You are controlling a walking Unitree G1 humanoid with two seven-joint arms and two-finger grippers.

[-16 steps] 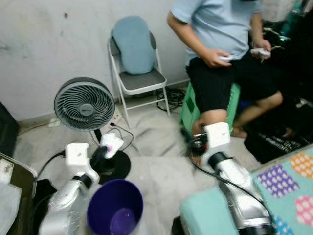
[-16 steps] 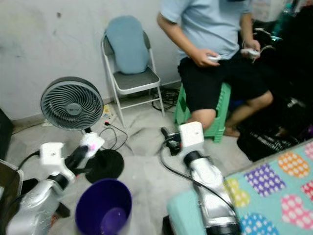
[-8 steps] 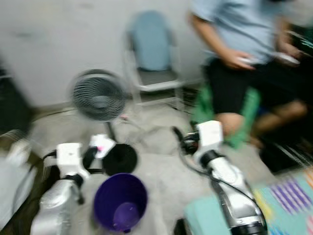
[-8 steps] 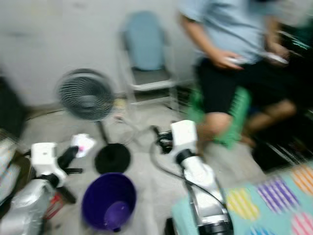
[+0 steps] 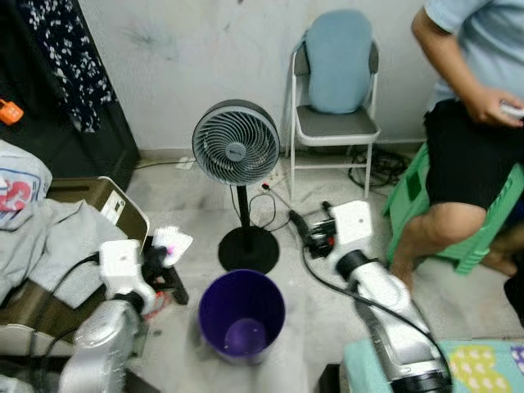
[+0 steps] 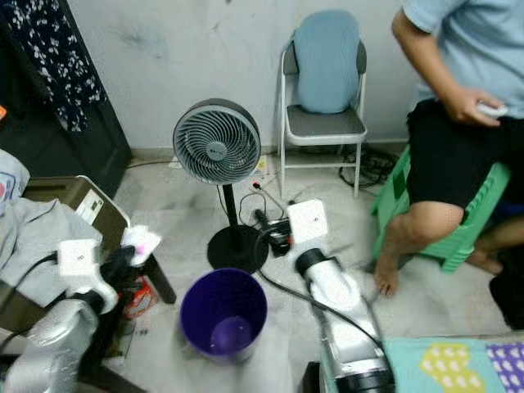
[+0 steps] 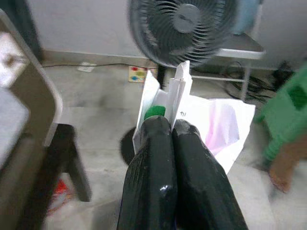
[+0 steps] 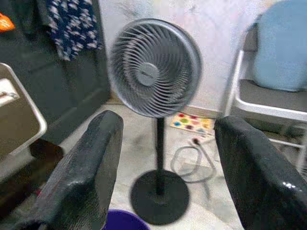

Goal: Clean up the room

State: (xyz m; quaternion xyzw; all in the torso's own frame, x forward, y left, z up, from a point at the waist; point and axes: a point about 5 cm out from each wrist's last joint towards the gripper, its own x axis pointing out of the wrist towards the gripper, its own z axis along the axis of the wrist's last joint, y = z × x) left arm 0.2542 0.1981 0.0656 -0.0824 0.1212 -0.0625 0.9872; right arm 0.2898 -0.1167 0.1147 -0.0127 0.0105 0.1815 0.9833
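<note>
A: Where is the crumpled white-and-pink paper wrapper?

B: Pinched between the closed black fingers of the left gripper, held up beside the round purple plastic bin, not over its mouth. A green patch shows at the fingertips; what it belongs to cannot be made out.

A: And the right gripper?

B: Its fingers stand wide apart with nothing between them, raised above the floor just behind the bin, pointing toward the grey pedestal fan.

A: What is cut off or unclear?

B: The seated person in a light blue shirt is cropped above the shoulders, on a green plastic stool. The brown case draped with grey clothing runs off the left edge. A small red item lies under that case, too small to identify. The patterned teal bedding shows only a corner.

A: What differs from a second ago?

B: The view has swung left: the grey folding chair with a blue cushion and the person now sit further right, the dark floral garment has come into sight, and the blur of half a second ago has cleared. The wrapper remains clamped in the left gripper.
</note>
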